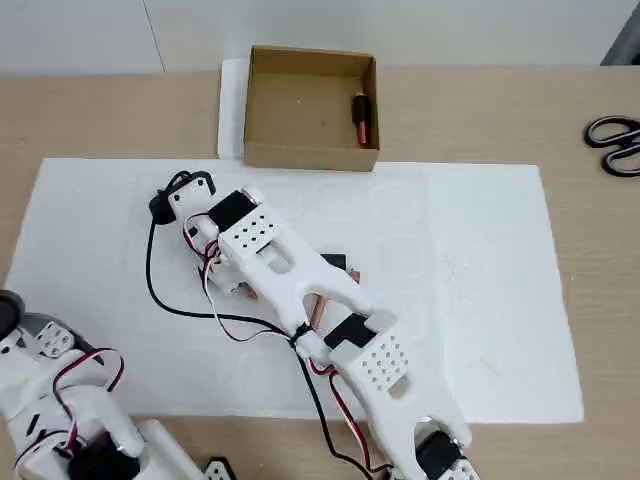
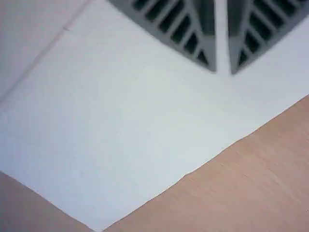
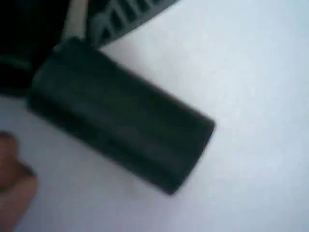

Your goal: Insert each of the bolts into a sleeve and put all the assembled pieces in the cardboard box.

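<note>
A black sleeve lies flat on the white sheet, very close to my right gripper, with one end right at it. Something copper-coloured, likely a bolt, lies beside the sleeve's other side. From above, the sleeve and a copper bolt peek out from under the right arm. One assembled piece lies in the cardboard box. My left gripper hovers shut and empty over the sheet's front edge, its arm folded at the front left.
The white sheet covers most of the table and has free room on its right half. Scissors lie at the far right edge. A black cable loops left of the right arm.
</note>
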